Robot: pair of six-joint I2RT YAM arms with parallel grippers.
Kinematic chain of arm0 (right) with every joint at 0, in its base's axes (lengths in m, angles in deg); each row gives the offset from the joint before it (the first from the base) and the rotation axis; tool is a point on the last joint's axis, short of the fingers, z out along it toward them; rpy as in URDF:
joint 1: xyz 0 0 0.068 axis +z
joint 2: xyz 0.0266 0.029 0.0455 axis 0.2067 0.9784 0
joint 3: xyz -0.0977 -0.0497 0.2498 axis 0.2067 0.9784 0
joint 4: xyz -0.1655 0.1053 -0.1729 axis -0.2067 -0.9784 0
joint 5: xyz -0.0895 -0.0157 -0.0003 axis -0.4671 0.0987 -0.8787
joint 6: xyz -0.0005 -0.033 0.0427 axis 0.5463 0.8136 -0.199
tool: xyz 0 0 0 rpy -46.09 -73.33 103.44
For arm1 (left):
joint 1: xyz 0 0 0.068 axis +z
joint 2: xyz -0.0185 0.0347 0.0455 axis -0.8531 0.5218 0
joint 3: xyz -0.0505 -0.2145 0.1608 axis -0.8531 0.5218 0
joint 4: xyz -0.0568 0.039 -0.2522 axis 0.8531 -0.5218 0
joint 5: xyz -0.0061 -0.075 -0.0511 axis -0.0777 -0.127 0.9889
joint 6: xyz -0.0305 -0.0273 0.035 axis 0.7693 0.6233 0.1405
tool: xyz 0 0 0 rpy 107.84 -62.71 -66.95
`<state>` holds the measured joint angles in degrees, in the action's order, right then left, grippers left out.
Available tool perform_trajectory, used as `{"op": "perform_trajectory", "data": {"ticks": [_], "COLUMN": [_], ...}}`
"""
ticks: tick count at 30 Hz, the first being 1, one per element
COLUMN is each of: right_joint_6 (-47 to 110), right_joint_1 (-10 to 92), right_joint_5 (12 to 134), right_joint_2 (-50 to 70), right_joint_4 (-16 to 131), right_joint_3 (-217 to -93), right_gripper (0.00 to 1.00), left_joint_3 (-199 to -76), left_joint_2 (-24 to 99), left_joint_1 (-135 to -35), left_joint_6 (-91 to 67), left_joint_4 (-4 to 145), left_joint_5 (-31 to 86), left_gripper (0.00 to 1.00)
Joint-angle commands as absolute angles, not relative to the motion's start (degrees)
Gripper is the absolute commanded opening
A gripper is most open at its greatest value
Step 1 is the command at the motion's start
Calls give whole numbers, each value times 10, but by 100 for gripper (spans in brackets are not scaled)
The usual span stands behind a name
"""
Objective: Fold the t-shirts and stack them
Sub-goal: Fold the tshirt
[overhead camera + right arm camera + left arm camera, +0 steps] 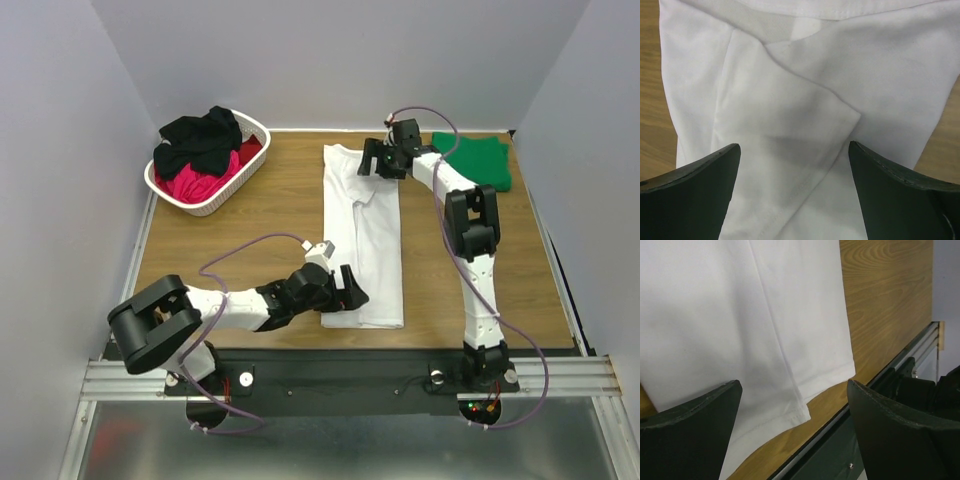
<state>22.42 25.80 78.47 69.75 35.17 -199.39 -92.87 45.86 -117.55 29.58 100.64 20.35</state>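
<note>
A white t-shirt [365, 240] lies folded lengthwise on the desk [250, 220] at centre frame. The left end effector [355, 290] at its lower edge and the right end effector [371, 160] at its top both gape wide, gripping nothing.

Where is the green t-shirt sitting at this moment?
In the top view, the green t-shirt lies folded at the far right corner of the table, to the right of the right gripper and apart from the white t-shirt at the centre.
</note>
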Motion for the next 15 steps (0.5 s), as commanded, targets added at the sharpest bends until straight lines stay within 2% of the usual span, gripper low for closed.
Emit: {"op": "perform_trajectory", "data": {"ticks": [1,6,10,15], "right_joint_6": [251,252,233,165], "right_joint_1": [256,261,283,324], "right_joint_5": [783,739,707,670], "right_joint_2": [595,410,238,78], "right_joint_4": [318,328,332,328], "right_joint_3": [-1917,-1769,-1595,-1417], "right_gripper": [95,96,95,95], "left_joint_3": [-983,-1015,-1006,-962], "left_joint_2": [389,330,308,274], "left_joint_1": [-1180,-1178,-1166,-1153], "left_joint_6": [238,198,201,206], "left_joint_4": [927,829,788,779], "left_joint_5": [121,13,-2,29], "left_gripper": [99,99,99,99]}}
